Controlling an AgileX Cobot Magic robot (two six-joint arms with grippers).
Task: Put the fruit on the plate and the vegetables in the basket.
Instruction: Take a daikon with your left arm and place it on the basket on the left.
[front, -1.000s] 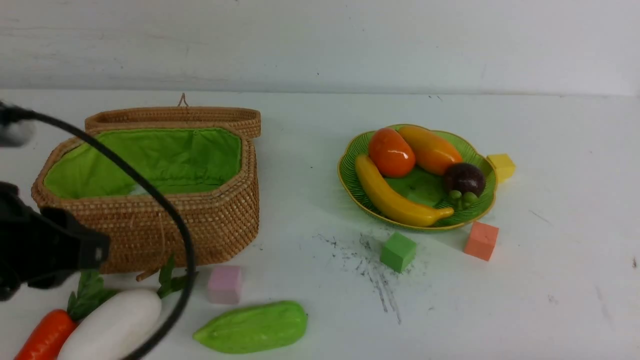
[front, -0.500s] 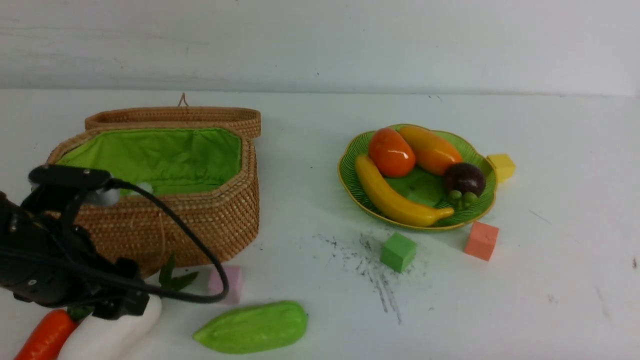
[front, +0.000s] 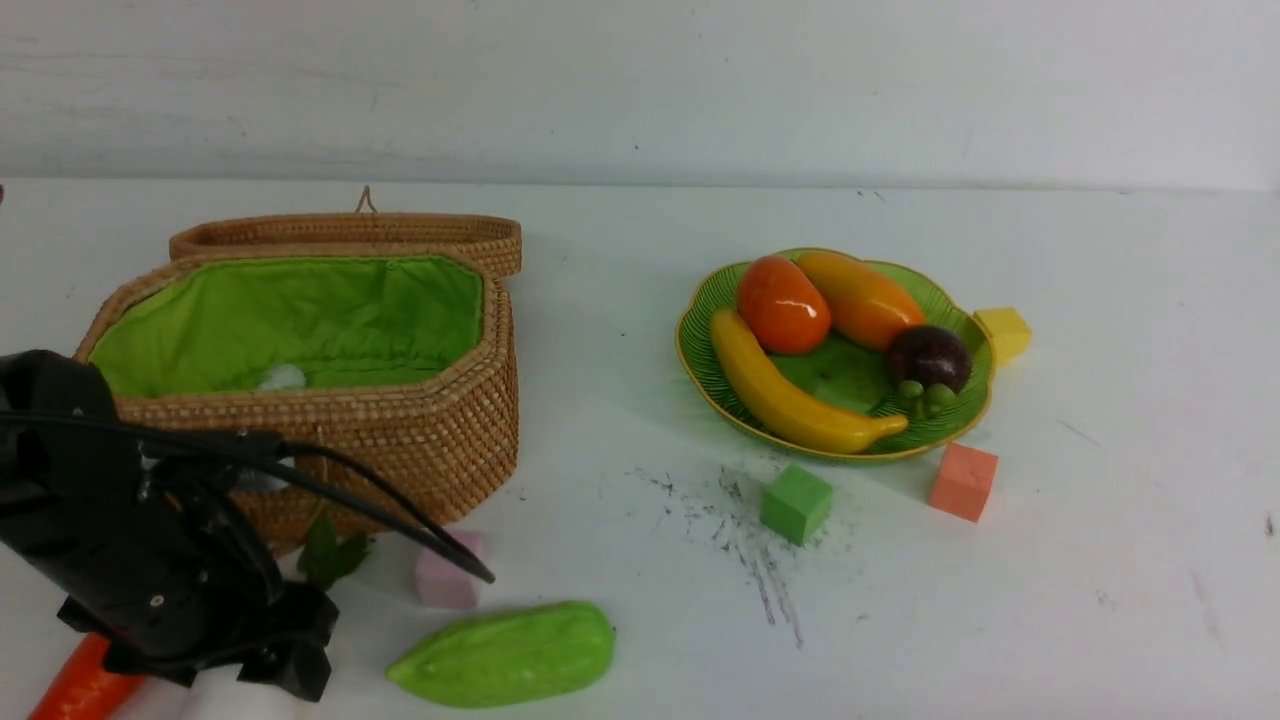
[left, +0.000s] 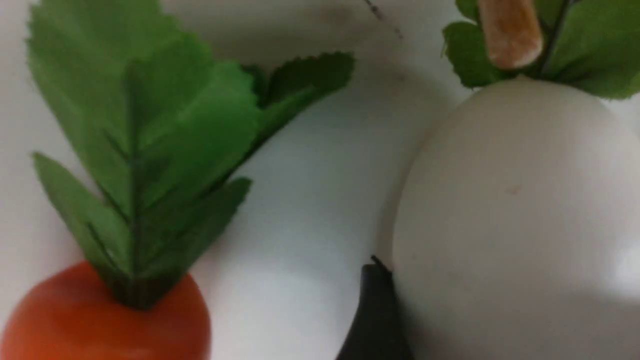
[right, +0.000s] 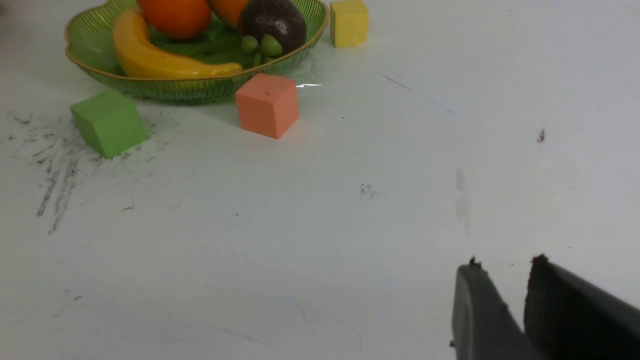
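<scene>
— On the right half of the white counter (front: 1100, 560), what lies in the shallow green ribbed glass plate with the yellow rim (front: 705, 300)?

— All four fruits. The curved yellow banana (front: 790, 395) runs along the near side. The round orange persimmon (front: 782, 305) and the oblong orange-yellow mango (front: 862, 298) sit side by side behind it. The dark purple mangosteen (front: 930, 358) is toward the right.

— And around the plate?

— Small foam cubes: a yellow one (front: 1003, 333) just beside the right edge, a salmon one (front: 962, 481) near the front and a green one (front: 796, 503) by some dark scuff marks (front: 740, 540).

— Where are the vegetables?

— All three are on the counter in front of the large tan woven wicker basket (front: 400, 440). Its lid (front: 350, 232) is folded back and its green cloth lining (front: 300, 320) shows. The light green ridged gourd (front: 505, 655) lies near the front edge, with a small pink cube (front: 445, 585) between it and the basket. The orange carrot with green leaves (left: 100, 320) and the big white radish with green leaves (left: 515, 225) lie close together at the left, apart.

— The left claw (front: 262, 668)?

— It is down at the radish. One dark finger (left: 376, 320) rests against the radish's side and the other is out of sight, so I cannot tell whether it grips.

— The right claw (right: 506, 265)?

— It hangs over bare counter, well apart from the plate. Its fingers are narrowly parted with nothing between them.
</scene>
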